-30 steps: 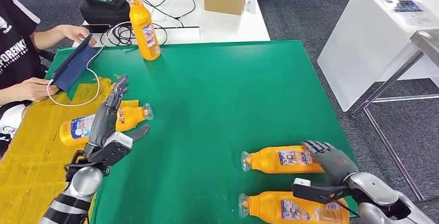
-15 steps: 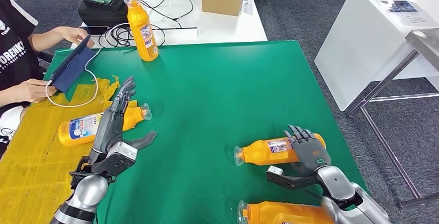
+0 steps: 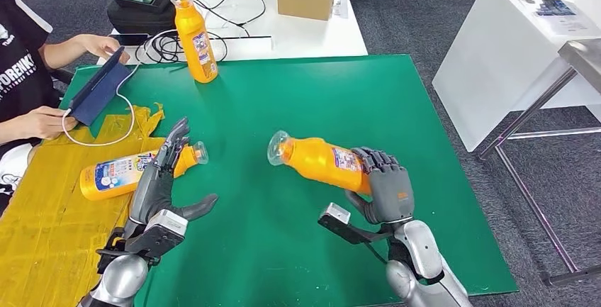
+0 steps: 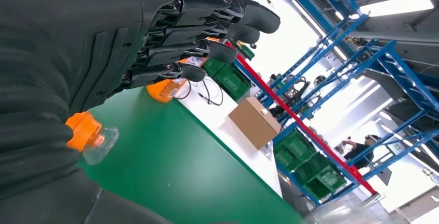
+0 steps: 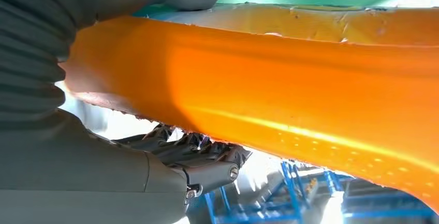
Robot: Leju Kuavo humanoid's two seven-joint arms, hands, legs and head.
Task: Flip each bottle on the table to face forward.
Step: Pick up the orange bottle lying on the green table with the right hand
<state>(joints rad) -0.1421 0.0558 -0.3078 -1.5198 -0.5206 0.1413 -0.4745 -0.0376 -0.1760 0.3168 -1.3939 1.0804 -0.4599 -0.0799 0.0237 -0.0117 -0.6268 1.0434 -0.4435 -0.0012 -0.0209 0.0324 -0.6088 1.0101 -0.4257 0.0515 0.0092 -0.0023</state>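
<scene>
The right hand (image 3: 386,188) now grips an orange bottle (image 3: 317,158), lifted off the tabletop (image 3: 298,101) and carried toward the middle.

Green table (image 3: 298,101): 1 upright orange bottle (image 3: 196,36), 1 lying bottle (image 3: 127,172) on yellow sheet (image 3: 49,208).

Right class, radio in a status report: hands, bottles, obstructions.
Right hand grips orange bottle, lifted off green table. Left hand open over lying bottle. Path unobstructed.

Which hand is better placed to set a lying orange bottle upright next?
The right hand: it already grips an orange plastic bottle lifted above the green table. The left hand hovers open beside the lying bottle.
</scene>
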